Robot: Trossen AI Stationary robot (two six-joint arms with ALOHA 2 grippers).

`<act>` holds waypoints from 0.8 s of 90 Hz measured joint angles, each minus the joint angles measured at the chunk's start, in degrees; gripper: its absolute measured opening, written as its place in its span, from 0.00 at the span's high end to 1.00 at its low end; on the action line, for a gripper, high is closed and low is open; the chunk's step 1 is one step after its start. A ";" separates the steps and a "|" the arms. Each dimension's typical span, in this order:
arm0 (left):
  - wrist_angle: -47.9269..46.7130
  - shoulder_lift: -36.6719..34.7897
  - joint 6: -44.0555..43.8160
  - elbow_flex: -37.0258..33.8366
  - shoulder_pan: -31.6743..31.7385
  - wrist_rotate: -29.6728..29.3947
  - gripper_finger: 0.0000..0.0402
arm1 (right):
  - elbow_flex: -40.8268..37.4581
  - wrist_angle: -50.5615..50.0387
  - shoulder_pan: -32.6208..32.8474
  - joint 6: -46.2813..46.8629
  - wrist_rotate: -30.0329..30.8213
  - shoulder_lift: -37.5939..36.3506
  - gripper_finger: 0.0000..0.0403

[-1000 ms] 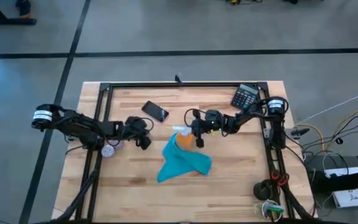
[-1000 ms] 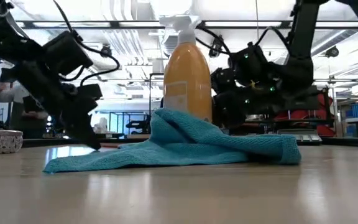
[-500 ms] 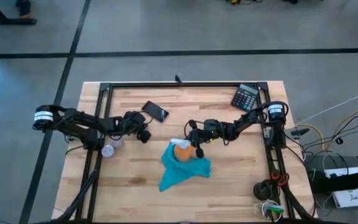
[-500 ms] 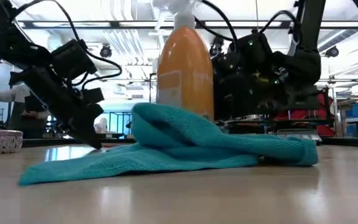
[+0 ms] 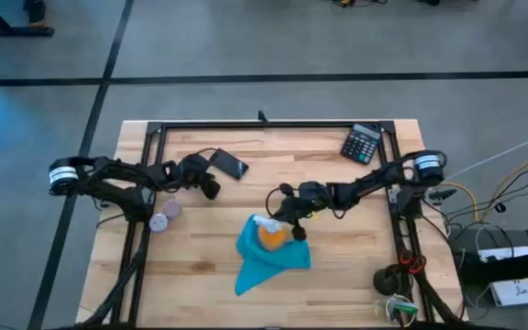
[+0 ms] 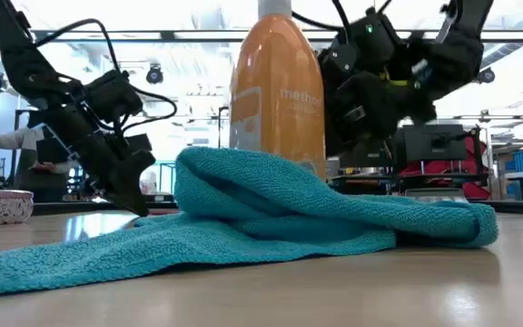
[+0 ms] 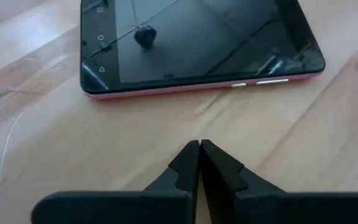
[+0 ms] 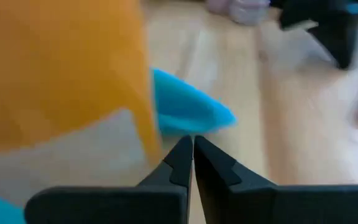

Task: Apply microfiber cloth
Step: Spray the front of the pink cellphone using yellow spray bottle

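Atop the microfiber cloth, upright orange spray bottle.

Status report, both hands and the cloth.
Left hand shut, by phone. Right hand shut, beside orange bottle. Microfiber cloth bunched around bottle's base.

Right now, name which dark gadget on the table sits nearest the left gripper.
The black phone, lying flat just ahead of the shut left gripper. The calculator sits far off at the table's back right corner.
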 joint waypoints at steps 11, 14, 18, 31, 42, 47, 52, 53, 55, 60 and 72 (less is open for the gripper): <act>2.17 0.47 3.90 -0.02 2.13 1.24 1.00 | 0.12 -8.16 -0.91 -3.14 6.88 -4.44 1.00; 2.85 0.74 4.83 -0.03 2.59 1.13 1.00 | 0.12 -10.35 -1.37 -3.67 8.01 -5.85 1.00; 3.81 1.23 5.91 -0.05 3.16 1.05 1.00 | 0.12 -12.65 -1.87 -4.29 9.46 -7.39 1.00; 5.59 4.20 8.20 1.09 5.30 1.72 1.00 | 0.08 -17.30 -4.62 -5.81 13.75 -10.67 1.00; 5.55 8.78 11.30 4.23 6.07 1.66 1.00 | 0.12 -17.84 -7.22 -6.22 14.57 -11.46 1.00; 5.27 11.04 13.29 6.12 6.10 1.64 1.00 | 0.10 -18.50 -8.30 -6.25 14.54 -11.34 1.00; 5.23 13.36 14.89 8.03 6.12 2.05 1.00 | 0.10 -18.08 -9.27 -6.22 14.59 -10.89 1.00; 5.30 13.79 15.13 8.45 6.14 2.09 1.00 | 0.12 -18.12 -9.48 -6.22 14.60 -10.81 1.00; 5.53 14.60 15.63 9.31 6.14 2.10 1.00 | 0.12 -18.39 -9.80 -6.22 14.65 -10.59 1.00; 5.64 16.58 16.87 11.21 6.14 2.12 1.00 | 0.10 -18.96 -10.44 -5.91 14.72 -10.15 1.00; 5.61 20.46 18.87 15.64 6.05 2.50 1.00 | 0.10 -19.73 -11.55 -4.73 14.59 -8.89 1.00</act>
